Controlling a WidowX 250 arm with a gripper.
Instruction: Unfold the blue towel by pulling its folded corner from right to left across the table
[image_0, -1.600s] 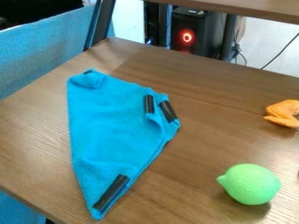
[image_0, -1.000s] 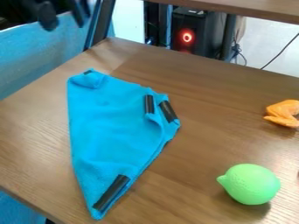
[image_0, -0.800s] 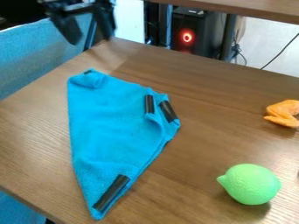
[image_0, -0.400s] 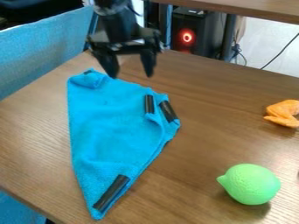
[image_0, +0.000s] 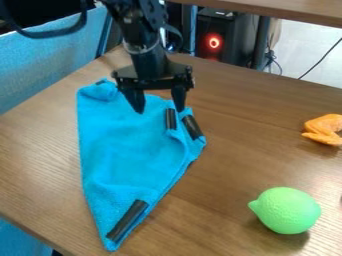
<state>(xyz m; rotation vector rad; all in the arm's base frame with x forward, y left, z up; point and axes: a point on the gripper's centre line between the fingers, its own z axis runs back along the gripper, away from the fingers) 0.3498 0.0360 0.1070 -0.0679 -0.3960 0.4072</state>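
My black gripper (image_0: 159, 110) hangs over the upper part of a blue cloth (image_0: 127, 160), its two fingers spread apart with nothing between them. Whether the fingertips touch the cloth I cannot tell. The cloth lies folded into a roughly triangular shape, narrowing to a point near the front left. Black strips mark it: one near the front point and two close together at its right corner, just below and right of the gripper.
A green lime (image_0: 286, 210) rests at the front right of the wooden table (image_0: 240, 125). An orange toy piece (image_0: 324, 129) lies at the right edge. Behind the table stand a blue partition (image_0: 40, 70) and a raised shelf.
The gripper has come in from the upper left, swung right and come forward over the cloth, its fingers apart. The cloth, lime and orange piece have stayed put.
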